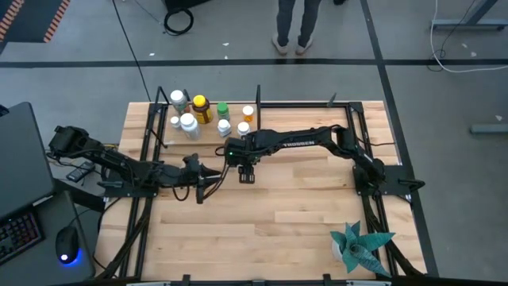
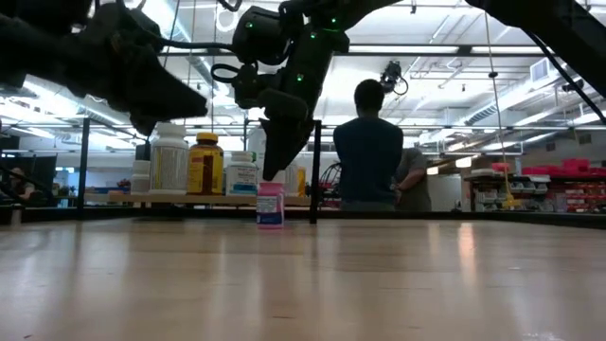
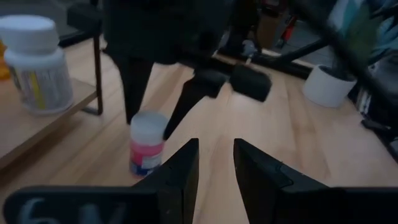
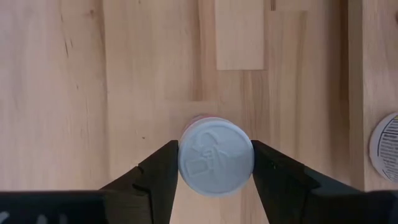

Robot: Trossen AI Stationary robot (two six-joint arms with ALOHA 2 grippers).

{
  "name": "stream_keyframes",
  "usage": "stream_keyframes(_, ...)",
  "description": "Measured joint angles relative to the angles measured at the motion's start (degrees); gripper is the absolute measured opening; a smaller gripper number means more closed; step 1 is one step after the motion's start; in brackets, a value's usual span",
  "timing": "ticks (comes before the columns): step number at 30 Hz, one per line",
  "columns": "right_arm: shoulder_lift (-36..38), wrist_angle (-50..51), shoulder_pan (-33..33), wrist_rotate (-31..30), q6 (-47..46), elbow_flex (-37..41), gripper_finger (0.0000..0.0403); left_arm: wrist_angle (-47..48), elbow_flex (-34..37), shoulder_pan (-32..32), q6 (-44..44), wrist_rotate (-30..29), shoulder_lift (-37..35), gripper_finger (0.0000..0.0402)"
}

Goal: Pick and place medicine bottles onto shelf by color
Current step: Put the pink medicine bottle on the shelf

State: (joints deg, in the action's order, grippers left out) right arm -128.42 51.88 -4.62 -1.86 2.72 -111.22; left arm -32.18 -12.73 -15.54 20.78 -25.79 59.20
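A pink medicine bottle (image 2: pixel 270 205) with a white cap (image 4: pixel 216 157) stands upright on the tabletop, just in front of the shelf (image 2: pixel 189 198). My right gripper (image 4: pixel 216 163) reaches down over it and is shut on its cap. My left gripper (image 3: pixel 216 167) hovers nearly level a little to the table's left of the bottle (image 3: pixel 147 144). Its fingers stand a narrow gap apart with nothing between them. Several bottles stand on the shelf (image 1: pixel 202 137): an amber one with a yellow cap (image 1: pixel 202 108), a green-capped one (image 1: pixel 223 110), an orange one (image 1: pixel 248 112) with a white cap and white ones (image 1: pixel 188 123). My right gripper pinches the pink bottle's white cap by its round rim (image 4: pixel 181 155) between its two fingers, one on each side. The fingers (image 3: pixel 133 93) come steeply from above, pointing down. The bottle is upright, and its base (image 2: pixel 270 225) looks to rest on the tabletop.
Thin black frame posts (image 2: pixel 312 189) stand at the shelf and around the table. A teal spiky plant in a white pot (image 1: pixel 359 246) sits at the near right corner. A person (image 2: pixel 369 142) stands beyond the far edge. Bare wood (image 1: pixel 286 214) lies in the middle.
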Motion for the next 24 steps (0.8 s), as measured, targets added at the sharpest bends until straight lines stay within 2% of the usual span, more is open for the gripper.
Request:
stream_keyframes(5, 0.00, 0.00, 0.02, 0.25, -0.13, 0.00, 0.0206, 0.42, 0.00, -0.01, 1.06, -0.11, -0.01, 0.0107)
stream_keyframes(12, 0.80, 1.17, 0.45, 0.08, -0.26, 0.22, 0.0245, -0.16, 0.00, -0.05, 1.04, -0.10, -0.02, 0.0107)
stream_keyframes(18, 6.08, 3.03, 1.23, -0.94, -2.86, 0.20, 0.0277, -0.11, 0.00, -0.05, 0.77, 0.05, -0.02, 0.0107)
stream_keyframes(24, 13.47, 10.74, 3.15, -1.08, -7.50, 0.04, 0.0288, 0.94, 0.00, -0.05, 0.67, 4.36, -0.02, 0.0108)
